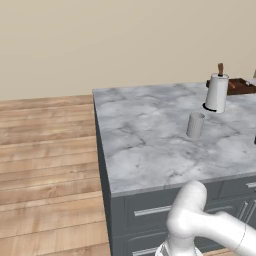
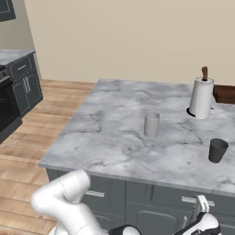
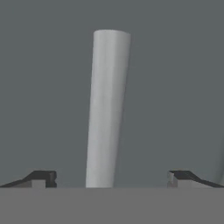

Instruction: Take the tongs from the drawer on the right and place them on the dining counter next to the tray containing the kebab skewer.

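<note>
The hand [image 3: 111, 179] was spread wide, its two dark fingertips [image 3: 43, 178] standing either side of a silver bar handle [image 3: 107, 109] on a slate-grey drawer [image 3: 52, 87] front, with nothing pinched between them. In the right base view the hand [image 2: 202, 215] sat low at the front of the counter [image 2: 114, 133], near a handle [image 2: 193, 200] on the right side of the cabinets. By the look of it, the task was at its very start: the drawer appeared shut, the handle not yet gripped, and the tongs were presumably inside, out of sight. The tray [image 1: 241, 86] lay at the far right of the counter, just behind the paper-towel roll [image 1: 217, 92]. A grey cup [image 2: 151, 125] and a dark cup [image 2: 217, 150] stood on the marble. Left to do: close on the handle, pull the drawer out, lift the tongs, and set them beside the tray.
</note>
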You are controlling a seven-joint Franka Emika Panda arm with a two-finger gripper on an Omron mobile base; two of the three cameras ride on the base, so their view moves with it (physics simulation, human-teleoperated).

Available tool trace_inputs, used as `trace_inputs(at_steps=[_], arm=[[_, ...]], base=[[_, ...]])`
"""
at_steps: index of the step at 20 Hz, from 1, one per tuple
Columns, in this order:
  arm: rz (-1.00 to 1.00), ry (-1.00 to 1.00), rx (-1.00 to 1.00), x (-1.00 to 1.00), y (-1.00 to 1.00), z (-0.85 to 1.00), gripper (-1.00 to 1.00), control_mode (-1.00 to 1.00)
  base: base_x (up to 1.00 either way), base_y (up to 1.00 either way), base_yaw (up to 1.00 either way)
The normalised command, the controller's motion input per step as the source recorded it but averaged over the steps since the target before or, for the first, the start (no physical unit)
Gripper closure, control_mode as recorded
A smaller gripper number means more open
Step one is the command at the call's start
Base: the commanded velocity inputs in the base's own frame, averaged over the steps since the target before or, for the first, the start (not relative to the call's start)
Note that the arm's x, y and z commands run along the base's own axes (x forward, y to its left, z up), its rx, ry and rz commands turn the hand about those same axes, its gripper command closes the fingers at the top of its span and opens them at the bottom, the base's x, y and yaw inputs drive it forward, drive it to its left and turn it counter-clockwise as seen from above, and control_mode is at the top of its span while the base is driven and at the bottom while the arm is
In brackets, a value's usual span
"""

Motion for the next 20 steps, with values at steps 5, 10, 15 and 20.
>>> trace_inputs(at_steps=[5,10,15,20], arm=[[-0.05,-0.07,0.0,0.17,0.09,-0.17,1.0,-1.0],[0.0,0.0,0.0,0.0,0.0,0.0,1.0,-1.0],[0.0,0.0,0.0,-0.02,0.0,0.0,1.0,-1.0],[0.0,0.0,0.0,-0.52,-0.23,-0.13,1.0,-1.0]], base=[[0.0,0.0,0.0],[0.0,0.0,0.0],[0.0,0.0,0.0],[0.0,0.0,0.0]])
